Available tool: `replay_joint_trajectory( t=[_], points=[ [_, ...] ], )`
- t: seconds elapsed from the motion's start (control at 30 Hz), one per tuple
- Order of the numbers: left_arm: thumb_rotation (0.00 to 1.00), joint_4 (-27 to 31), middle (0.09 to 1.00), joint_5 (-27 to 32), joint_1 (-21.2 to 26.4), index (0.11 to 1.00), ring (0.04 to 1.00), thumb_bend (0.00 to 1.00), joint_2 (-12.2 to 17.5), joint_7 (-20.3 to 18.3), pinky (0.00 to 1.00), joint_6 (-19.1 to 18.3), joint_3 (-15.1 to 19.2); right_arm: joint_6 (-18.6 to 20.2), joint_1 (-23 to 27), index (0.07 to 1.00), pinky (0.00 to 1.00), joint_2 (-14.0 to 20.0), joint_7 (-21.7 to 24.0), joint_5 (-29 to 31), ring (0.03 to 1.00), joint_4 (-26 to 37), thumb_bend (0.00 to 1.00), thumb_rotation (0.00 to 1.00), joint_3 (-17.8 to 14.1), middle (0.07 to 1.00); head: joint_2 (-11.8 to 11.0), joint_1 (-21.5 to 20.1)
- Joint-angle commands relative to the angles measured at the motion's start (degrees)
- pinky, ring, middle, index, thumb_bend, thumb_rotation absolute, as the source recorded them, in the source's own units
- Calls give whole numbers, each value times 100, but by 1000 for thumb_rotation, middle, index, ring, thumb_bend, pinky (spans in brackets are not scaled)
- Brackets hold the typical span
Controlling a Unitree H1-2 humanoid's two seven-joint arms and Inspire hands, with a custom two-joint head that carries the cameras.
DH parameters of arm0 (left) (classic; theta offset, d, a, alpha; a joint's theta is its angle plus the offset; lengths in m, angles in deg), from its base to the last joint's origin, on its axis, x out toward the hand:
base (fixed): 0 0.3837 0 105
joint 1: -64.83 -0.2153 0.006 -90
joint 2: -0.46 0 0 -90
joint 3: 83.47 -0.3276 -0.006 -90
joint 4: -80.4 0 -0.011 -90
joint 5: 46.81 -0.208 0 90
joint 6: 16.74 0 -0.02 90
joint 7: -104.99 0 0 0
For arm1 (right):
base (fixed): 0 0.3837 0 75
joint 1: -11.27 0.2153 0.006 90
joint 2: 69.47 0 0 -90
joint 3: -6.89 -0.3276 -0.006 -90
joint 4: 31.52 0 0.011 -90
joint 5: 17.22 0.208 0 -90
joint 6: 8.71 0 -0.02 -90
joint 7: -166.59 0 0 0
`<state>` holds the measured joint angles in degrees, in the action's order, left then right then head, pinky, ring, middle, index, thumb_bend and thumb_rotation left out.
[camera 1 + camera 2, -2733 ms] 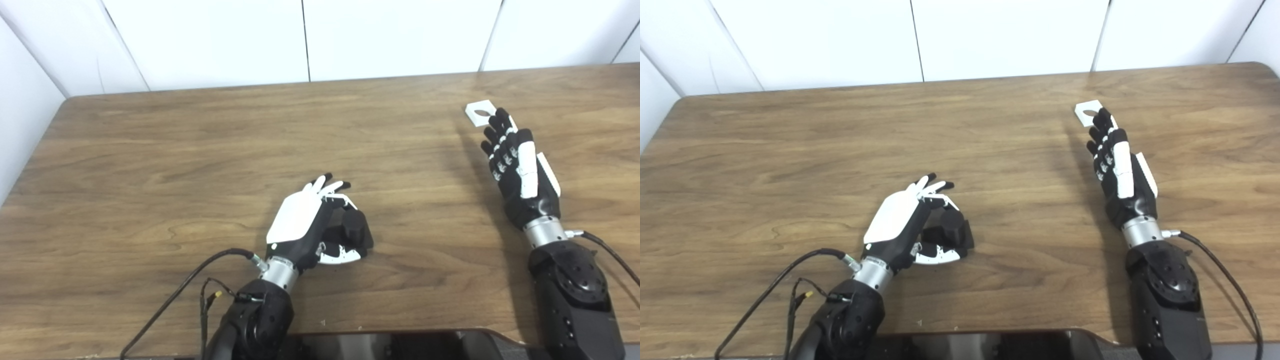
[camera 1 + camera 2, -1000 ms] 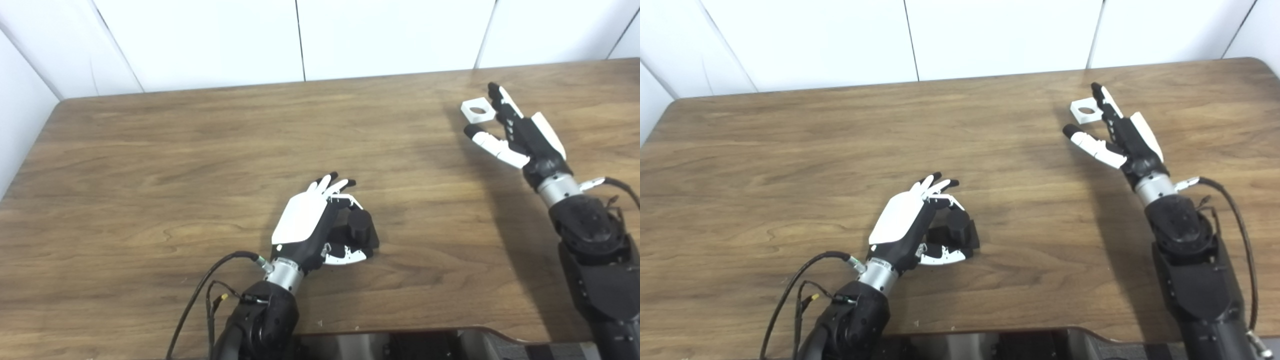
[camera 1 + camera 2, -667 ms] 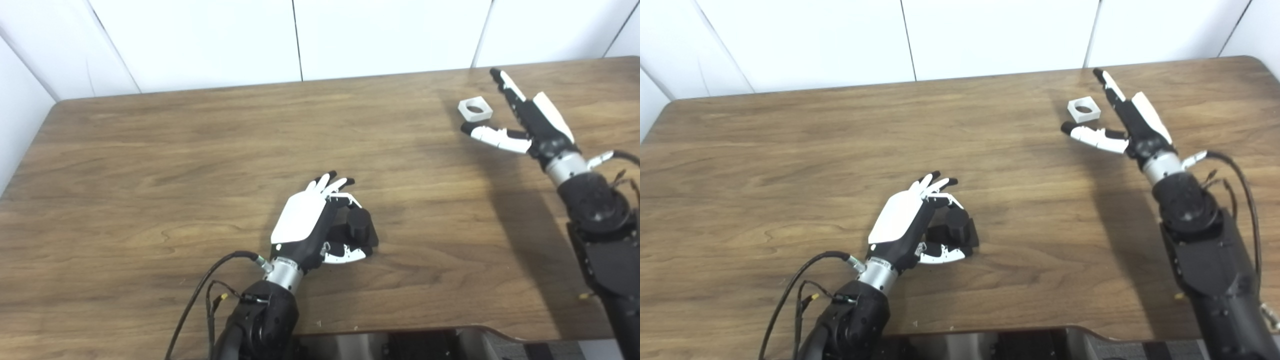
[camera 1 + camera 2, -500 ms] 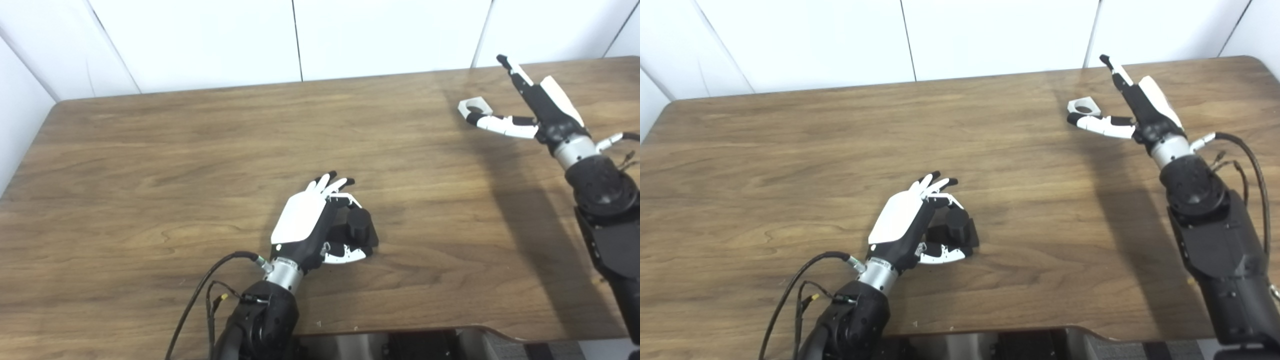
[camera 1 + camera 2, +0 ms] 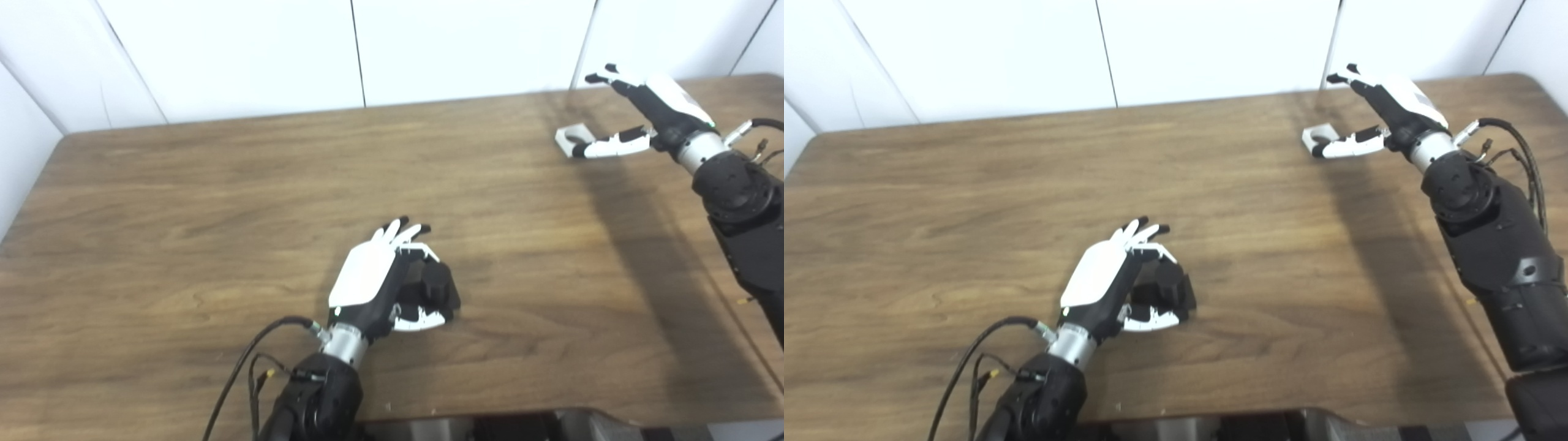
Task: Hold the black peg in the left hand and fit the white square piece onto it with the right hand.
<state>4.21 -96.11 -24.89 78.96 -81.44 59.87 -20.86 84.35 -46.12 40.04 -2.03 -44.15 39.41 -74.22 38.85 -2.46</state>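
Just white square piece (image 5: 571,137), round-holed

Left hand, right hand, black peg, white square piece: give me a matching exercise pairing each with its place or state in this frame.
Things:
1. left hand
2. right hand
3. black peg
4. white square piece

States:
A. lying on the table at the far right, thumb in front of it
B. open, fingers spread above the white piece
C. near the table's middle, cupped around the black part
D. standing inside the curled fingers

Pairs: 1-C, 2-B, 3-D, 4-A
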Motion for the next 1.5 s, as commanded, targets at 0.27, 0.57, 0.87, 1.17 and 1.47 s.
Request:
replay_joint_trajectory(
  t=[0.27, 0.57, 0.87, 1.17, 1.47],
  points=[
    [72, -237, 913, -132, -86, 491, 1000, 524, 37, -44, 1000, -74, -4, -263, 984, 852, 1000, 305, 217, -590, 1000, -629, 854, 242, 500, 1000, 15, 6],
    [71, -219, 912, -133, -115, 491, 1000, 524, 12, -52, 1000, -86, 8, -399, 1359, 842, 1000, 314, 276, -901, 1000, -1166, 867, 230, 801, 1000, 29, -24],
    [71, -244, 911, -160, -95, 491, 1000, 524, -5, -58, 1000, -87, -4, -563, 1579, 824, 1000, 342, 342, -1054, 1000, -1488, 866, 241, 983, 1000, 30, -12],
    [72, -270, 911, -171, -100, 491, 1000, 524, -29, -19, 1000, -75, -5, -693, 1733, 814, 1000, 378, 350, -1217, 1000, -1734, 860, 229, 1125, 998, -1, -24],
    [72, -321, 909, -148, -82, 491, 1000, 524, -66, 54, 1000, -56, -14, -806, 1910, 807, 1000, 353, 358, -1429, 1000, -1999, 860, 229, 1329, 998, 2, -16]
  ],
)
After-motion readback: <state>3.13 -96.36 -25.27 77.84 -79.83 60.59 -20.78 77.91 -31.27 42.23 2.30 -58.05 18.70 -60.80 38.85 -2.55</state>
